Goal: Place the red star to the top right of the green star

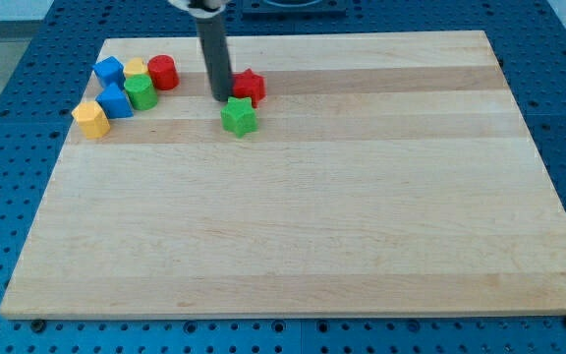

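The red star [252,85] lies near the view's top, left of centre, on the wooden board [293,216]. The green star [238,116] lies just below it and slightly to the view's left, almost touching it. My dark rod comes down from the view's top. My tip [221,97] rests at the red star's left side, just above the green star's top left.
A cluster of blocks sits at the view's top left: a red cylinder [163,72], a green block [141,92], two blue blocks [108,70] [115,100], a yellow block [136,67] behind them, and a yellow block [91,118] lowest and leftmost.
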`<action>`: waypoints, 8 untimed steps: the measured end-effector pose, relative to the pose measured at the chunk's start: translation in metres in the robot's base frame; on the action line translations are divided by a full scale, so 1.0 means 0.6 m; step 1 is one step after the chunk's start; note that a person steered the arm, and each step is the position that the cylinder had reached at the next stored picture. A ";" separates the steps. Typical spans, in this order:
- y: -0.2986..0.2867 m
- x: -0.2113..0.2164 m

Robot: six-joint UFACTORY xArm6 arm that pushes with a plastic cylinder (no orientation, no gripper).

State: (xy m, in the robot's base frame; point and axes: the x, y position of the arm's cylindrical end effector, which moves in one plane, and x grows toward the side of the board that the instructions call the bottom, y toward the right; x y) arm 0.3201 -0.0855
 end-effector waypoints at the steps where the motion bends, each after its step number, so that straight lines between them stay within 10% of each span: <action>1: 0.063 0.000; 4: -0.057 0.024; 8: -0.283 0.248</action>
